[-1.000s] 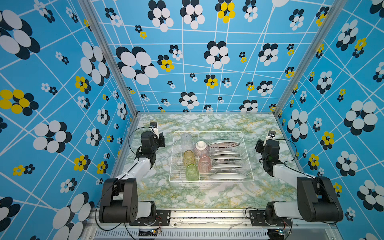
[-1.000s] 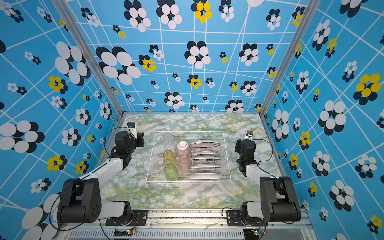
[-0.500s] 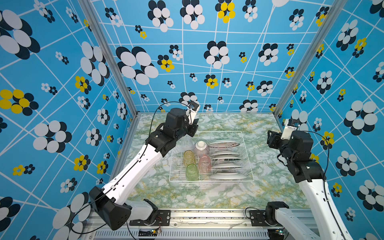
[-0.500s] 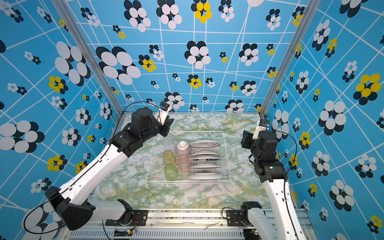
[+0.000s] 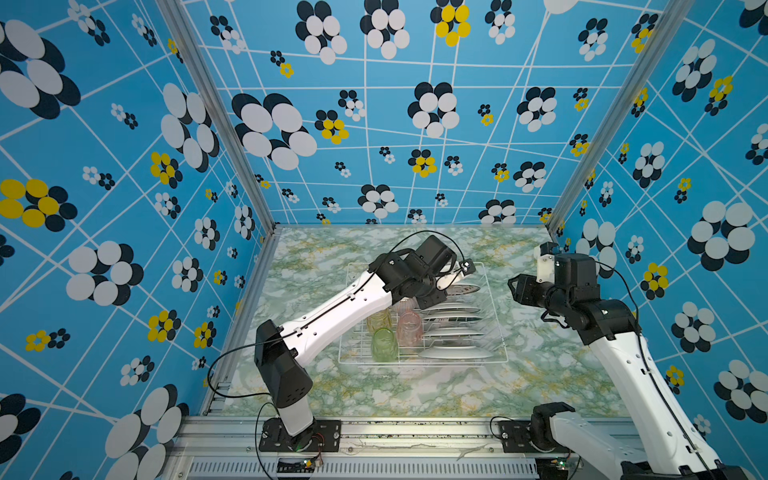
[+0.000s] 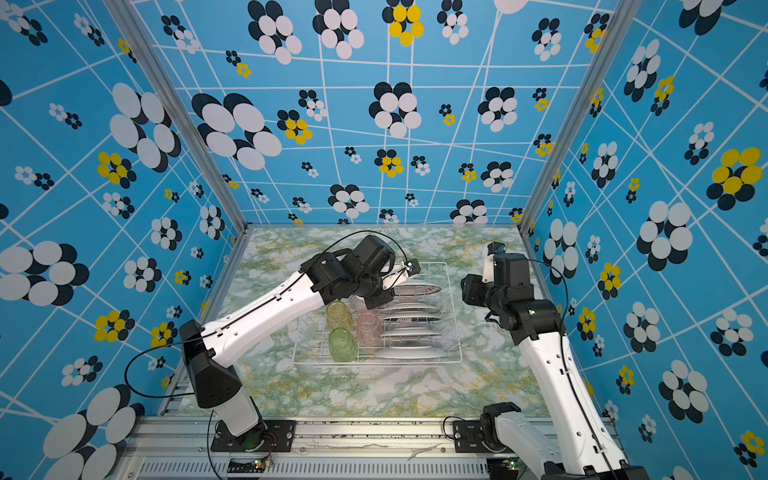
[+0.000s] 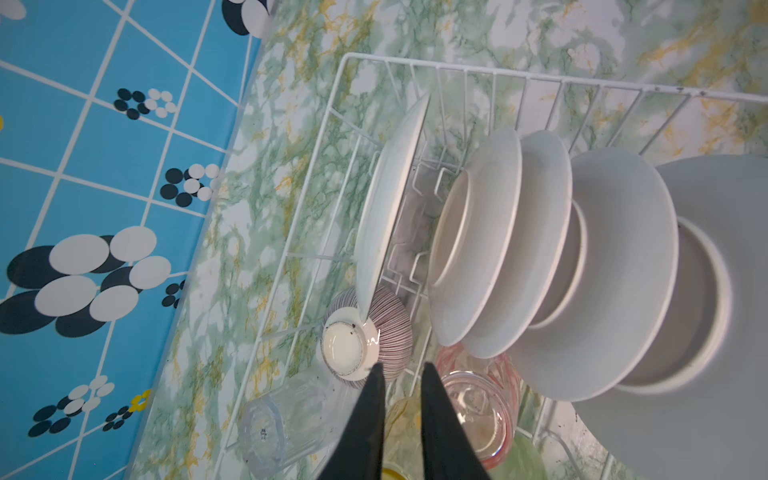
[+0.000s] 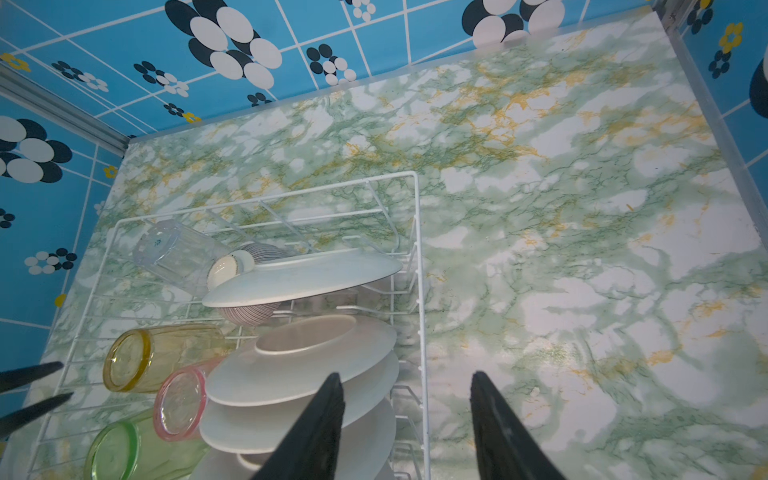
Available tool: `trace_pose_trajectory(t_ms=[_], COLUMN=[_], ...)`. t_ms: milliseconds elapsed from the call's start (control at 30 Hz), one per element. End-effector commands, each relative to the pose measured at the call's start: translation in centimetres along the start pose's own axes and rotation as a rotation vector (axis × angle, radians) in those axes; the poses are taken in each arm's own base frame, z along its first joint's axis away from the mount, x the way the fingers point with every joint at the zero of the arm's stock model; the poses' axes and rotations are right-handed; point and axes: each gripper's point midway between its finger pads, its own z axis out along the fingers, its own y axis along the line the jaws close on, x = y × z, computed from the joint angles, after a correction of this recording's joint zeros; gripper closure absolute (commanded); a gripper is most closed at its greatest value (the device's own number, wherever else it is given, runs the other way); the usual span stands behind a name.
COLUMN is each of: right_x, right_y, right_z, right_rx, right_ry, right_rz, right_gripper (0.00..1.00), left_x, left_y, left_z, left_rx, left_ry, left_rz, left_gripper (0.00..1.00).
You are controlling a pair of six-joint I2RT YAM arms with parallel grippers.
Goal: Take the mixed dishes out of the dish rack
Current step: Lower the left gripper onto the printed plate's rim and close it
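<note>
The white wire dish rack (image 5: 419, 362) (image 6: 374, 362) holds a row of upright white plates (image 5: 453, 353) (image 7: 498, 232) (image 8: 316, 365). Beside them lie amber (image 5: 378, 320), pink (image 5: 409, 328) and green (image 5: 382, 349) tumblers and a clear tumbler (image 7: 278, 419) (image 8: 174, 249). A striped bowl (image 7: 374, 332) (image 8: 249, 313) lies foot-out under the tilted rear plate (image 8: 303, 274). My left gripper (image 7: 401, 368) (image 5: 432, 297) hangs over the rack between bowl and pink tumbler (image 7: 478, 407), narrowly open and empty. My right gripper (image 8: 405, 382) (image 5: 517, 291) is half open above the rack's right rim (image 8: 417, 249).
The rack stands on a green marbled tabletop (image 5: 415, 390) enclosed by blue flowered walls (image 5: 124, 208) on three sides. Bare tabletop (image 8: 582, 249) lies to the right of the rack and in front of it. The left arm's forearm (image 5: 340, 307) crosses the rack's left part.
Both arms have risen from their low places beside the rack. The left arm has swung over the rack's back, its jaws narrowing. The right gripper has come toward the rack's right side.
</note>
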Motion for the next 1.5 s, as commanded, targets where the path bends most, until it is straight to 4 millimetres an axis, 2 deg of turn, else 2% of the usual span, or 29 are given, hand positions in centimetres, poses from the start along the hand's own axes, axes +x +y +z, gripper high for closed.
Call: trace_pose_trajectory(t_ms=[0, 233, 533, 733, 967, 1167, 1300, 1467], right_x=[0.5, 0.3, 0.2, 0.0, 0.4, 0.7, 0.8, 0.7], right_y=[0.6, 0.7, 0.3, 0.3, 0.2, 0.2, 0.2, 0.2], right_z=[0.2, 0.2, 0.0, -0.1, 0.3, 0.8, 1.0, 1.0], right_rx=[-0.031, -0.032, -0.01, -0.01, -0.009, -0.01, -0.014, -0.009], right_ry=[0.019, 0.014, 0.001, -0.005, 0.002, 0.016, 0.02, 0.016], right_rz=[0.007, 0.001, -0.016, -0.02, -0.021, -0.017, -0.017, -0.021], right_gripper=[0.48, 0.47, 0.45, 0.45, 0.44, 0.43, 0.43, 0.42], left_x=[-0.9, -2.4, -2.9, -2.6, -2.5, -3.0, -2.6, -2.2], left_y=[0.1, -0.1, -1.3, -0.5, 1.3, 1.8, 1.7, 1.4], left_z=[-0.3, 2.0, 4.0, 5.5, 6.8, 7.3, 8.0, 8.1], left_rx=[0.015, 0.05, 0.157, 0.12, 0.04, 0.015, 0.028, 0.051], left_ry=[-0.019, -0.017, 0.031, 0.055, 0.066, 0.039, 0.054, 0.065], left_rz=[0.057, 0.093, 0.112, 0.115, 0.114, 0.111, 0.114, 0.108], left_gripper=[0.77, 0.73, 0.76, 0.75, 0.75, 0.73, 0.73, 0.73])
